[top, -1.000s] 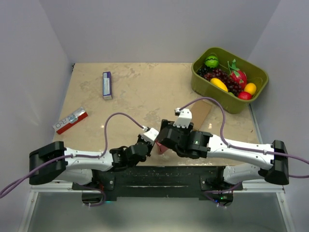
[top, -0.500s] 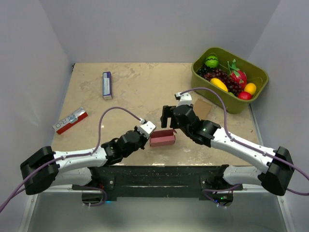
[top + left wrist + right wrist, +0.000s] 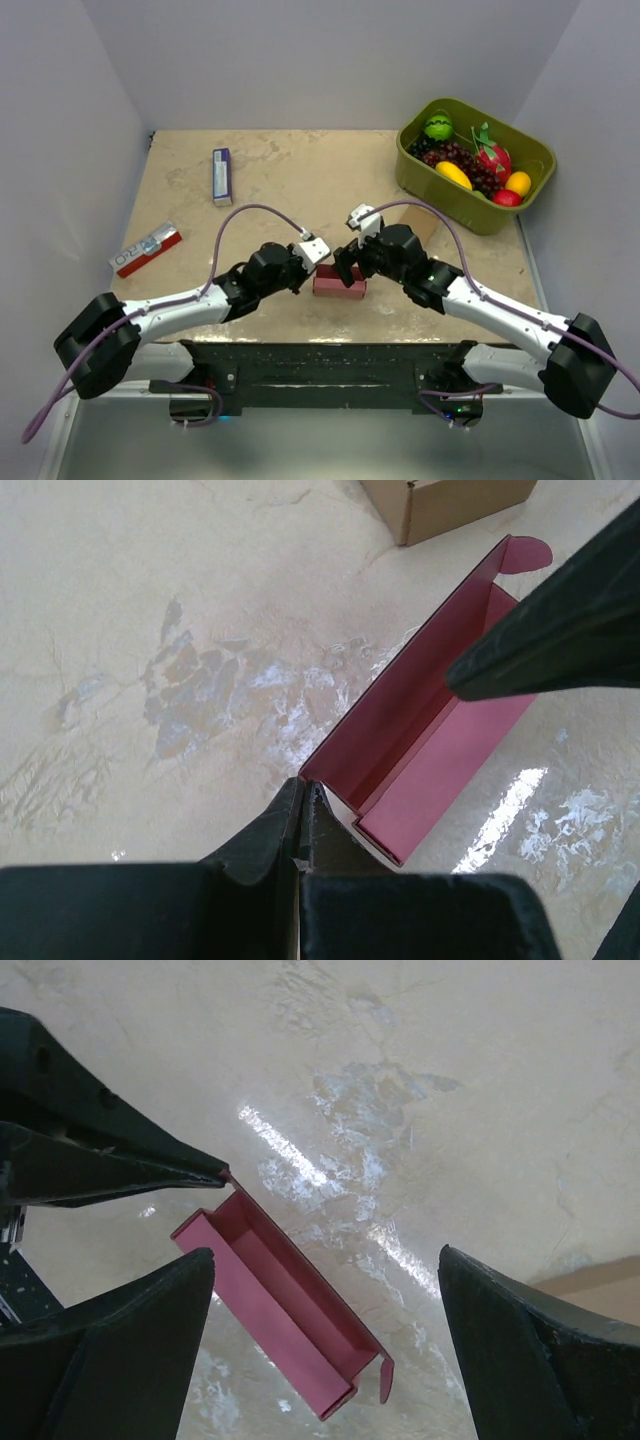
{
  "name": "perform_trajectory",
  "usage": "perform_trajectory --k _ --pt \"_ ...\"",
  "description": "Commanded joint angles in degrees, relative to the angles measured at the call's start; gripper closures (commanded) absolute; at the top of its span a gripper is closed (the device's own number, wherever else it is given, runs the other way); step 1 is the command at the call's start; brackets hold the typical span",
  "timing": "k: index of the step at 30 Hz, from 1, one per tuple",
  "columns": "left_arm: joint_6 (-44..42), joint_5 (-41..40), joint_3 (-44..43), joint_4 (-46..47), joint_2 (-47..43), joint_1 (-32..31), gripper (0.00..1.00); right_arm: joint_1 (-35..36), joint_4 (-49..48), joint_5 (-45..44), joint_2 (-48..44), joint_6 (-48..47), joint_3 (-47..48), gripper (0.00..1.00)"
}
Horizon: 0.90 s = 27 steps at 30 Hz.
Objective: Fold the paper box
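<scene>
The paper box (image 3: 338,284) is a pink-red card trough with its top open, held above the table near the front middle. Its far end tab (image 3: 527,552) sticks out. My left gripper (image 3: 306,273) is shut, pinching the box's near corner at its fingertips (image 3: 302,792); in the right wrist view those tips meet the box (image 3: 290,1305) at its upper left corner. My right gripper (image 3: 346,266) hangs just above the box, wide open, its jaws standing either side of it without touching (image 3: 325,1255). One right finger (image 3: 560,630) crosses the left wrist view.
A brown cardboard box (image 3: 420,224) lies behind the right gripper. A green bin (image 3: 415,170) of toy fruit stands at the back right. A blue-and-white packet (image 3: 221,176) and a red-and-white packet (image 3: 146,249) lie on the left side.
The right gripper opened a little wider. The left gripper carried the box a little away from the front edge, above the table.
</scene>
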<state>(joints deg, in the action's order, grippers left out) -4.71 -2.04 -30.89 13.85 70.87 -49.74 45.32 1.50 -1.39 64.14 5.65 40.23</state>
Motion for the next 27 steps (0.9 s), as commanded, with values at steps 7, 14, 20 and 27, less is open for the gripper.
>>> perform_trajectory --k 7,14,20,27 --pt "-7.0 10.3 -5.7 -2.7 4.5 1.7 1.00 -0.1 -5.8 10.1 8.5 -12.4 2.3 0.03" --pt "-7.8 15.0 -5.5 -2.8 3.1 4.8 1.00 -0.1 -6.5 10.5 7.2 -9.9 0.7 0.02" --pt "-8.9 16.4 -8.6 -6.8 2.3 7.1 1.00 -0.1 -2.2 12.9 10.2 -7.9 2.7 0.01" --pt "-9.8 19.1 -11.1 -9.6 0.3 11.1 1.00 0.0 -2.1 15.4 7.7 -6.1 0.8 0.01"
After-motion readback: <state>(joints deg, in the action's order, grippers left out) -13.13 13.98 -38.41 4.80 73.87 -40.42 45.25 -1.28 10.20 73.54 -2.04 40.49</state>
